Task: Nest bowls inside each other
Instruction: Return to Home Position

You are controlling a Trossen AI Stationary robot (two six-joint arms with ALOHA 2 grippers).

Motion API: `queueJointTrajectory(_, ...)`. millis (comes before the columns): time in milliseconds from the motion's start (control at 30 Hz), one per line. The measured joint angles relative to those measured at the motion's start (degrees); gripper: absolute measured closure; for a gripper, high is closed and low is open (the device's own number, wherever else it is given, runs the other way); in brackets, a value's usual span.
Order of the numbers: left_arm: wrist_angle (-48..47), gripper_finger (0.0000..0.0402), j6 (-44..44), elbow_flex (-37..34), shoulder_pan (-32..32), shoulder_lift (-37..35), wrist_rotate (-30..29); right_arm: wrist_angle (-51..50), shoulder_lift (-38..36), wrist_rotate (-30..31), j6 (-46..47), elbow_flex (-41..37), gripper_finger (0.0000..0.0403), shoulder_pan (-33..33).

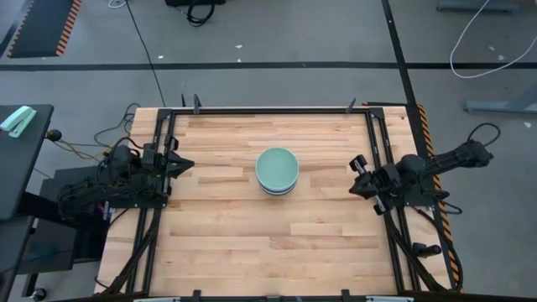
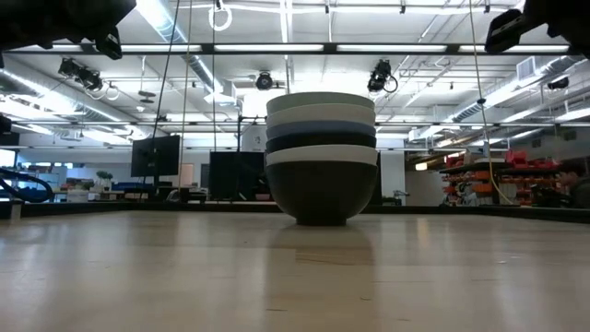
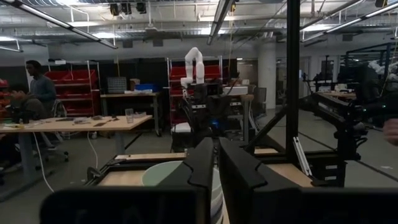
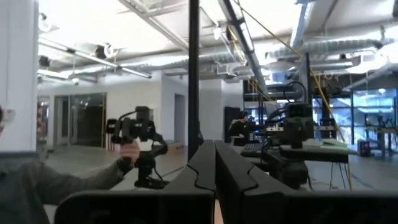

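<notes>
The bowls stand as one nested stack (image 1: 277, 170) at the middle of the table. In the low view the stack (image 2: 321, 157) rests on its bottom black bowl. A white rim, a black, a blue and a white bowl sit above it, with the pale mint green bowl on top. My left gripper (image 1: 186, 164) is shut at the table's left edge, pointing toward the stack; in its wrist view (image 3: 216, 168) the mint rim (image 3: 163, 174) shows beyond the fingers. My right gripper (image 1: 354, 174) is shut at the right edge (image 4: 214, 168). Neither touches a bowl.
Bare wooden tabletop (image 1: 277, 243) lies all around the stack. Black metal frame rails (image 1: 159, 201) run along the table's left, right and far edges. People show in the room beyond: one seated at a desk (image 3: 38, 93), and a sleeve and hand (image 4: 127, 152) on a handheld rig.
</notes>
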Motion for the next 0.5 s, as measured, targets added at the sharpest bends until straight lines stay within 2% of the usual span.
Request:
queueJointTrajectory(200,0.0,0.0382,-0.4,0.0,0.0,0.0,0.0,0.4,0.1,1.3,2.5,0.0,0.0392,-0.2)
queueJointTrajectory(367,-0.1,0.0381,-0.4,0.0,0.0,0.0,0.0,0.2,0.2,1.2,8.3,0.0,0.0385,-0.1)
queueJointTrajectory(500,-0.1,0.0373,-0.4,0.0,0.0,0.0,0.0,1.3,0.2,1.3,5.9,0.0,0.0383,0.0)
